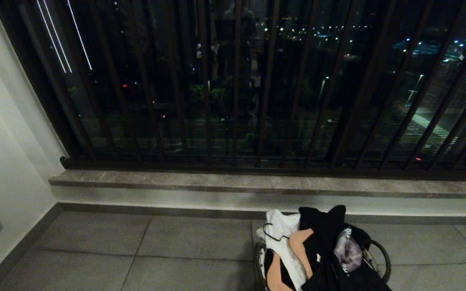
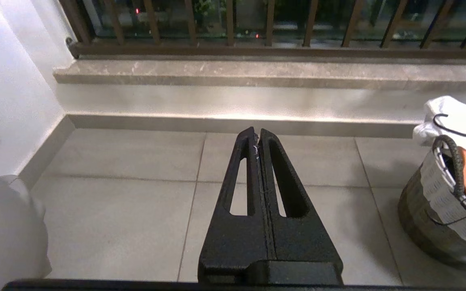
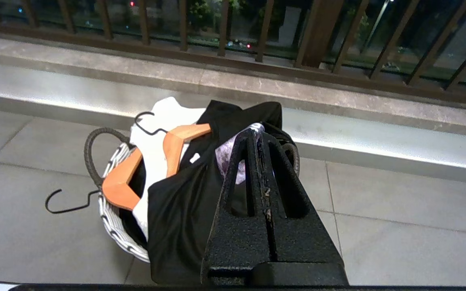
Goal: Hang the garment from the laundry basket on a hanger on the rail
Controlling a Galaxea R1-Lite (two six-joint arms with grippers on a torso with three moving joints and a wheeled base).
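While both pincers hang closed — basket below.

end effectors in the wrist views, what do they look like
Both look alike: the left end effector and the right end effector are matte black with a rough, grainy surface. Each has two long fingers tapering to a narrow tip, each finger pierced by a long slot. The right one shows pale scuffs along its inner seam. No cables or markings show.

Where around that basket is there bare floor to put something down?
Bare tiles lie between the left wall and the laundry basket, and more right of it, below the stone step. The basket itself is crowded: clothes and wooden hangers spill over its rim.
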